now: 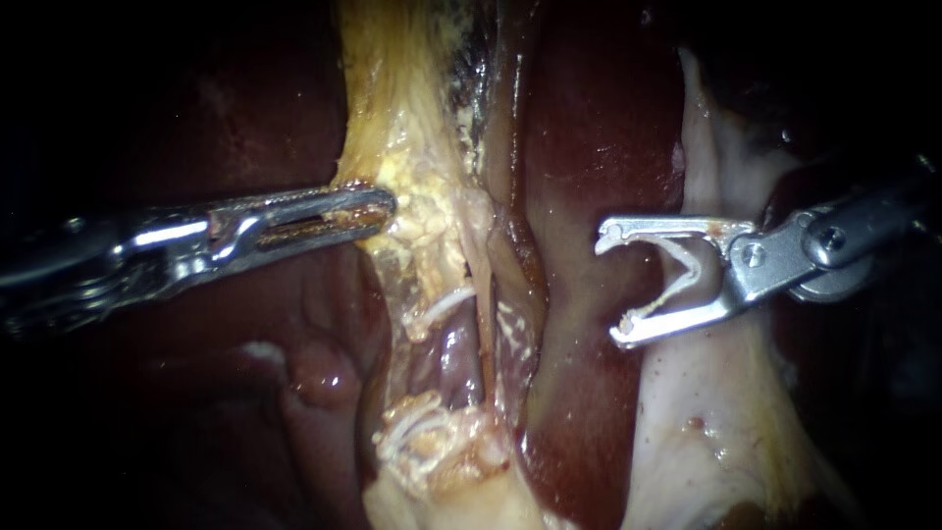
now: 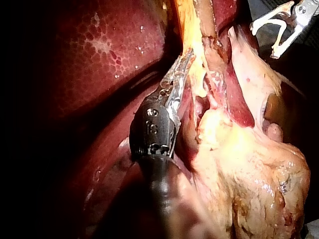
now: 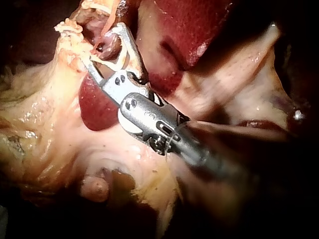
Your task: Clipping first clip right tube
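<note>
The right instrument [image 1: 614, 285] hangs over the liver [image 1: 589, 147], its claw spread wide and grasping a white clip [image 1: 679, 278] seated between both halves, loaded but not yet on anything. The right tube [image 1: 510, 329], judged to be the thin, smooth strand running down the opened window, stands apart from the clip's mouth, with a band of dark liver between them. Across the field, the left instrument [image 1: 388, 206] has its claw clenched on the fatty tissue [image 1: 422, 226] beside the window, holding it taut toward its own side so that the strand stands clear.

Done well, the step calls for the clip's open mouth to slide squarely across the right tube alone, both tips showing beyond its far side before closing, and the flecked tissue beside it left outside. The main risks are catching that neighbour or nicking the liver behind.

Room is tight: the other tube's clipped, cut ends lie close to the right tube, fat crowds it above and below, and pale tissue [image 1: 706, 422] lies under the right instrument's shaft. The surfaces look wet and slick. No tabletop shows; beyond the tissue, all is dark.
</note>
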You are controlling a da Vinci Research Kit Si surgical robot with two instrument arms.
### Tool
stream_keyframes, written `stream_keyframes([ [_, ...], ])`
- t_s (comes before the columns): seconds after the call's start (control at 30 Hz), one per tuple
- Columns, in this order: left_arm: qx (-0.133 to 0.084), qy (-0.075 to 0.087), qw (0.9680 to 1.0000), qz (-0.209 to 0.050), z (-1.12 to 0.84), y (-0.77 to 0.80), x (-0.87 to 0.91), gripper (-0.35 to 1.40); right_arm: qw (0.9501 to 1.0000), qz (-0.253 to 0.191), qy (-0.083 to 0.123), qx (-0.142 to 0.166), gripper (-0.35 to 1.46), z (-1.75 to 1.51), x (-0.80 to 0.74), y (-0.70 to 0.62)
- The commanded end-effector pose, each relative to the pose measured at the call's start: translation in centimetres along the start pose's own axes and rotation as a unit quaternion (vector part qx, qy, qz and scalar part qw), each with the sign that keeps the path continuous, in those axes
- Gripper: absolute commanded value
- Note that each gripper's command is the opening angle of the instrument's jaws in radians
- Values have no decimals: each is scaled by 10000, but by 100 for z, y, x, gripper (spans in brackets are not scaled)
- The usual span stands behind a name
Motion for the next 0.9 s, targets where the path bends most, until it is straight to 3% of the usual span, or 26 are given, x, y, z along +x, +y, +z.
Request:
stream_keyframes([
  [0.03, 1, 0, 10000, 1, -1, 0, -1, -35, 10000, -34, 1, 2, 60, 0, -1, -1],
  [0.23, 56, 64, 10000, -38, -19, -2, -18, -35, 9973, 664, 31, 305, 59, 23, -21, -15],
  [0.5, 41, -151, 9998, -131, -58, -9, -47, -35, 9859, 1454, -17, 824, 58, 90, -68, -37],
  [0.67, 46, -191, 9998, -95, -68, -21, -50, -35, 9821, 1596, -43, 998, 56, 125, -92, -35],
  [0.9, 38, -225, 9997, -104, -73, -33, -49, -35, 9831, 1602, -90, 885, 56, 138, -109, -19],
])
